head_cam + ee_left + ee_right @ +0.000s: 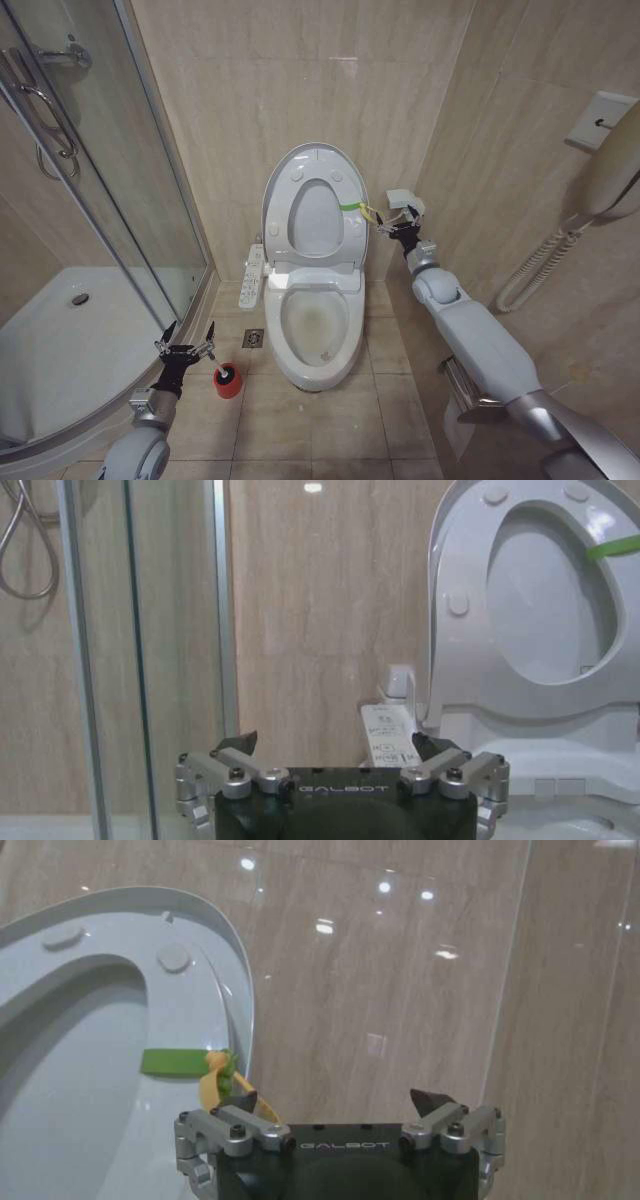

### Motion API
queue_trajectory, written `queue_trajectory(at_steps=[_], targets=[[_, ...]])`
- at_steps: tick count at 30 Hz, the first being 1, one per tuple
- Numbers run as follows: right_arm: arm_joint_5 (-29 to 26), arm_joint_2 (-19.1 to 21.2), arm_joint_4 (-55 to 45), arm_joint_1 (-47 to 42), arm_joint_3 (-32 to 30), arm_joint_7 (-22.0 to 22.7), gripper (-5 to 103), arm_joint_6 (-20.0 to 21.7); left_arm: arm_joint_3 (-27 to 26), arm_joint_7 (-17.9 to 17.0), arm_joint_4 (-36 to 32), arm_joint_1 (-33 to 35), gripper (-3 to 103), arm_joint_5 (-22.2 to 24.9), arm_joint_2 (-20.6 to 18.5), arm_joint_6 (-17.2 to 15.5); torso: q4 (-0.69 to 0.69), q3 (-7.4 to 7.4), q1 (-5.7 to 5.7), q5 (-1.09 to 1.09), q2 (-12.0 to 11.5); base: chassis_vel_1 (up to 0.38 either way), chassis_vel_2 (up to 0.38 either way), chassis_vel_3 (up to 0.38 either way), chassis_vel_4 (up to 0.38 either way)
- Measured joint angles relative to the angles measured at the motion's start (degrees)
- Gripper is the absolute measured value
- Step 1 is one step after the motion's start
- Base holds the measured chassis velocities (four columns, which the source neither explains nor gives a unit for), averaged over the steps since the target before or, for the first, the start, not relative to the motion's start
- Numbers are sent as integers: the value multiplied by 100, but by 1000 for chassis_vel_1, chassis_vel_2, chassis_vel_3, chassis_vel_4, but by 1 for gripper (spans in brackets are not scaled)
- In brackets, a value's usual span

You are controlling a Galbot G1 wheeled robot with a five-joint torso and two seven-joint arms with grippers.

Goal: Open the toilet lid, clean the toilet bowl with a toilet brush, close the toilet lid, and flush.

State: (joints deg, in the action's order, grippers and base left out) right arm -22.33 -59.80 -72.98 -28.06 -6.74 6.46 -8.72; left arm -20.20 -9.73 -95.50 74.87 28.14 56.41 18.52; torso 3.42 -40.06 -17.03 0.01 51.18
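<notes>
Just beside the raised lid [308, 205], the right gripper [398, 226] gapes at its yellow loop [368, 211] (left gripper [186, 344] spread above the brush [227, 379]).

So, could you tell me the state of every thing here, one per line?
Lid: raised, against the wall.
Bowl: uncovered, brownish stain inside.
Brush: in its red holder on the floor.
Left hand: open, above the brush.
Right hand: open, beside the lid's yellow loop.

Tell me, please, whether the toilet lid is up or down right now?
Up: the toilet lid stands raised against the wall, leaving the stained toilet bowl exposed.
</notes>
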Motion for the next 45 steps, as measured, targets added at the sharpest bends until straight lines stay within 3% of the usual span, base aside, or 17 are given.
queue_trajectory(at_steps=[21, 30, 45], targets=[[-377, 339, -1277, -1364, -709, 50, 99, 170, 0, 0, 0, 0, 100, 0, 0, 0, 0, 0, 0, 0, 0, 0, 0, 0, 0], [-309, 211, -1787, -2285, -1146, 31, 99, 143, 0, 0, 0, 0, 100, 0, 0, 0, 0, 0, 0, -1, -1, 0, 0, 0, 0], [103, -422, -2332, -3379, -1636, -69, 99, -77, 0, 0, 0, 0, 100, 0, 0, 0, -1, 0, 1, -2, 0, 0, 0, 0, 0]])
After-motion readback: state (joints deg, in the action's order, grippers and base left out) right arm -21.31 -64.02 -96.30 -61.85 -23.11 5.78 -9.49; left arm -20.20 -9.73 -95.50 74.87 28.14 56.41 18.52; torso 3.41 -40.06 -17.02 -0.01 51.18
